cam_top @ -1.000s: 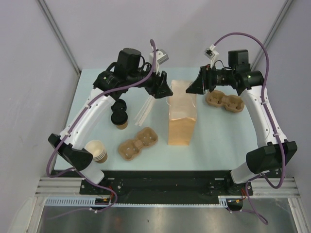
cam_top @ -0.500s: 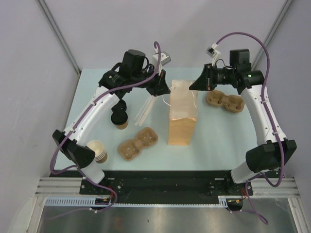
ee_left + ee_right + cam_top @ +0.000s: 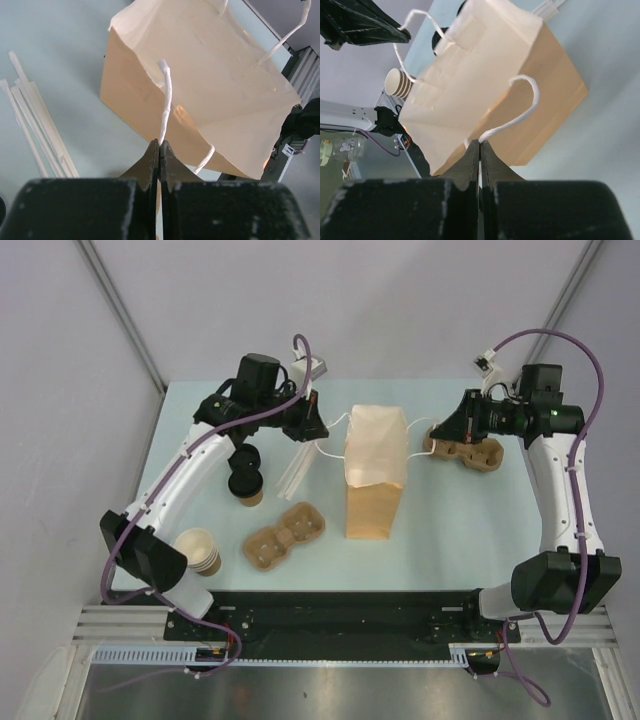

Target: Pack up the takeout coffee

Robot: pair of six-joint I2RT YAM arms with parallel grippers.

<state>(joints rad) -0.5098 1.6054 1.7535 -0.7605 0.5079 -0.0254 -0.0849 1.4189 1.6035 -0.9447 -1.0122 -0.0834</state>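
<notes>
**Both arms at the bag.** Your left gripper [image 3: 159, 148] is pinched tight on the left handle [image 3: 165, 102], and your right gripper [image 3: 480, 146] is pinched tight on the right handle [image 3: 532, 97]. Both white cords are stretched outward from the mouth of the paper bag [image 3: 375, 465] at mid-table. The takeout coffee [image 3: 245, 483], lid on, stands on the table left of the bag, apart from both grippers. The straws [image 3: 297, 468] lie between cup and bag. A cup carrier [image 3: 285, 537] lies nearer you, and a stack of cups [image 3: 200, 550] stands at near left.
</notes>
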